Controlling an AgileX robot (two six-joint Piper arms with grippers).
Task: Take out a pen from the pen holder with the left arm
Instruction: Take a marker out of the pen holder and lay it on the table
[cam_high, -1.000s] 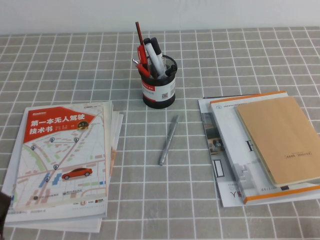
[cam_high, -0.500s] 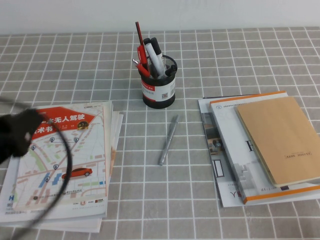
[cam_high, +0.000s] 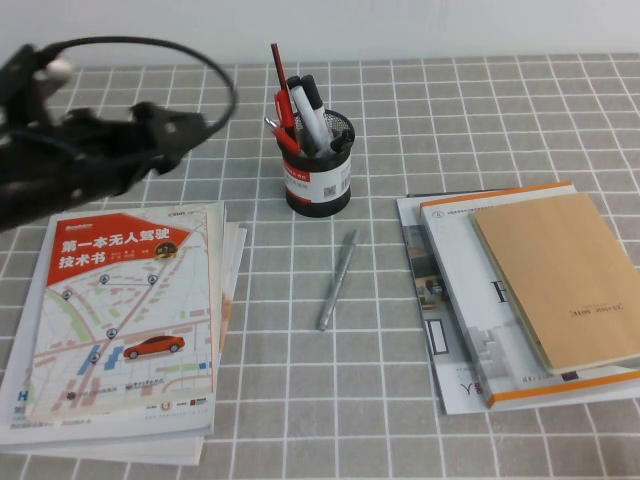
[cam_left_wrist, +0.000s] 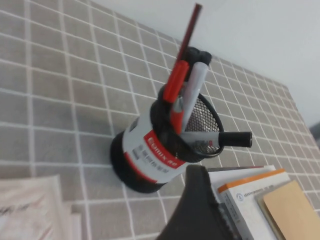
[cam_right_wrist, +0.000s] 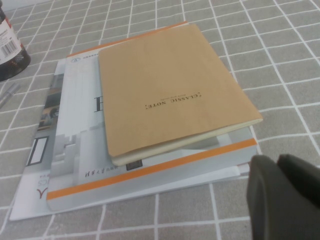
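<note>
Pens (cam_high: 303, 105) stand untouched in the black mesh pen holder (cam_high: 318, 185) on the grey-tiled tabletop (cam_high: 450, 120); the left pincer (cam_high: 190, 127), open or shut I cannot tell, hovers left of it, an approach I'd say, needing alignment over one pen, the right pincer (cam_right_wrist: 285, 195) closed beside the tan-covered book stack (cam_right_wrist: 165, 95).

I raised the left arm (cam_high: 70, 165) from the near-left corner, across the map booklet (cam_high: 125, 320), until the left gripper (cam_high: 192, 128) hung over the tablecloth (cam_high: 260, 110) beyond it, pointing toward the pen holder (cam_high: 318, 185), well apart from it.

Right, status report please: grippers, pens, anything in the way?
Left gripper raised, left of pen holder. Right gripper shut, beside notebooks. Pens in holder, none gripped. Nothing between.
</note>
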